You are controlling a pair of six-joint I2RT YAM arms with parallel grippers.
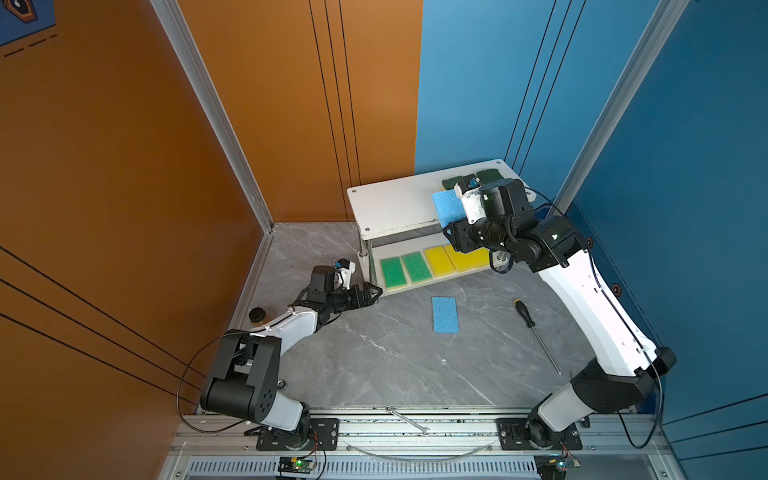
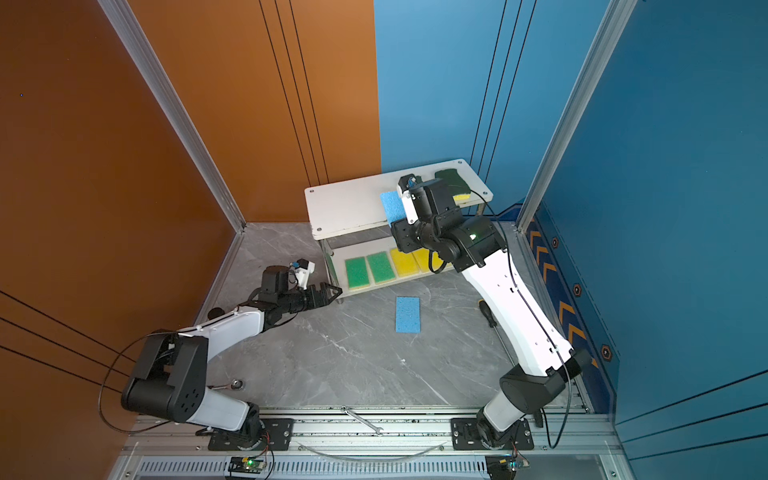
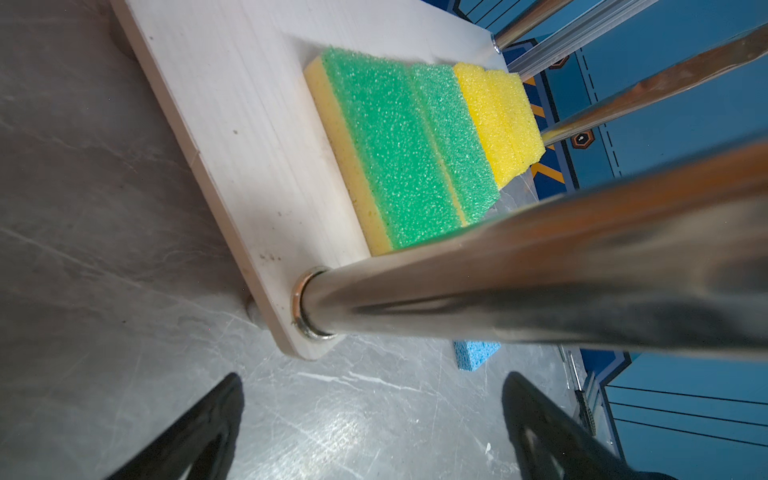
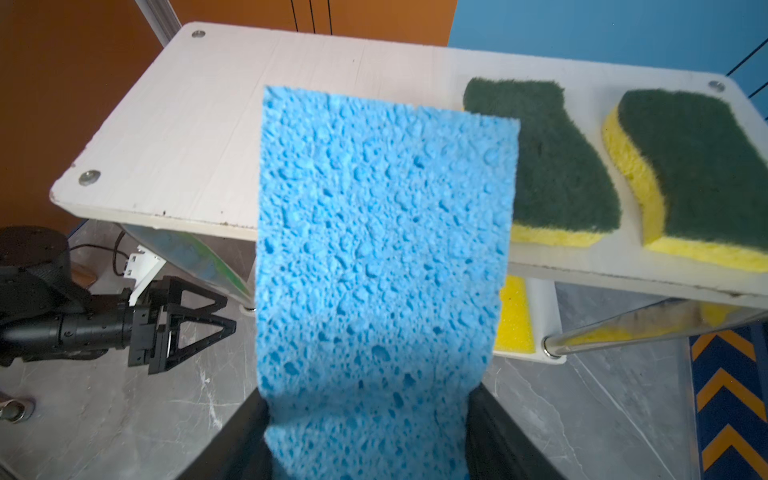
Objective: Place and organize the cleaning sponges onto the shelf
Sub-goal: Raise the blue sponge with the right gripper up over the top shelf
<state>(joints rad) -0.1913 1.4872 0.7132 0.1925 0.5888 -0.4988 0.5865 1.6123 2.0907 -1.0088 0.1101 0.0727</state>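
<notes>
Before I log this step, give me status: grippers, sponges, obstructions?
Right gripper shut on light blue sponge, at shelf's top board. Left gripper open, empty. Second blue sponge on table. Nothing blocking.

Grey counter [image 1: 374,365] carries the shelf [image 1: 390,203], a blue sponge [image 1: 445,314] and a screwdriver [image 1: 530,322]. Top board [image 4: 199,124] holds two dark-green-topped sponges [image 4: 557,166]; lower board [image 3: 232,124] two green sponges [image 1: 392,272], two yellow sponges [image 1: 439,261].
</notes>
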